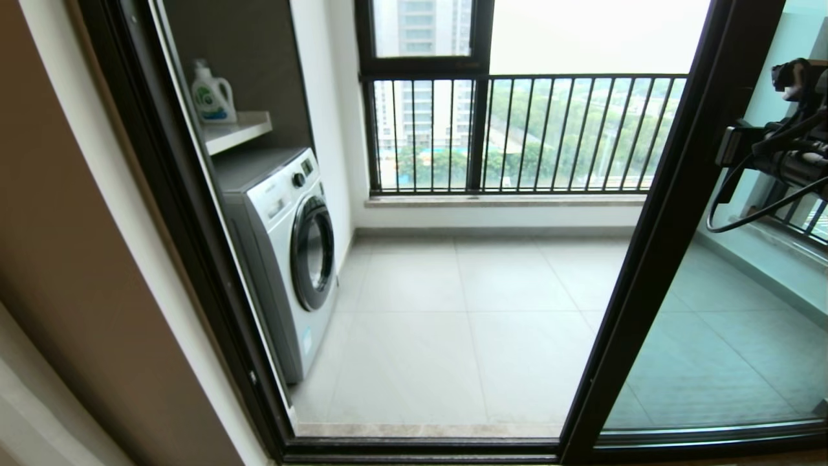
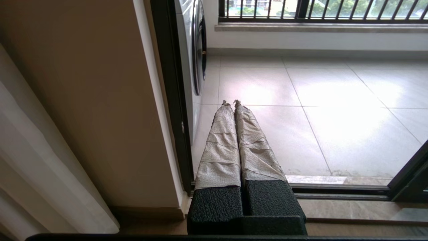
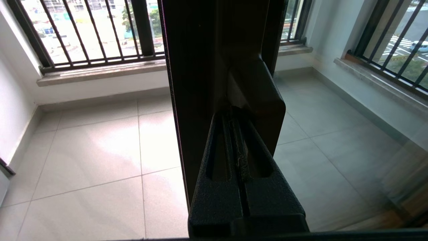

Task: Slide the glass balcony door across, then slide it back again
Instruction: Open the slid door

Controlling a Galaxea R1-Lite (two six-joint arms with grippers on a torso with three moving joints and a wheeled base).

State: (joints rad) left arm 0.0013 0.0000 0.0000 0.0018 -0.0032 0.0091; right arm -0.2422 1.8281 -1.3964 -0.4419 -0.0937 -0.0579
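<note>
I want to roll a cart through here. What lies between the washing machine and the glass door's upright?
Only bare tiled floor lies between the washing machine and the glass balcony door; the head view shows it.

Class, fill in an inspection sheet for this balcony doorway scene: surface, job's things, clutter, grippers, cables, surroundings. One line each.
Surface: pale tiled balcony floor, bare in the middle.
Job's things: glass balcony door stands at the right, doorway open; its latch handle sits on the upright.
Clutter: nothing seen on the floor.
Grippers: right gripper shut, its tips at the latch handle; left gripper shut, low beside the left door frame, holding nothing.
Cables: black cable loops under the right arm.
Surroundings: washing machine, detergent bottle on a shelf, black-barred railing.
</note>
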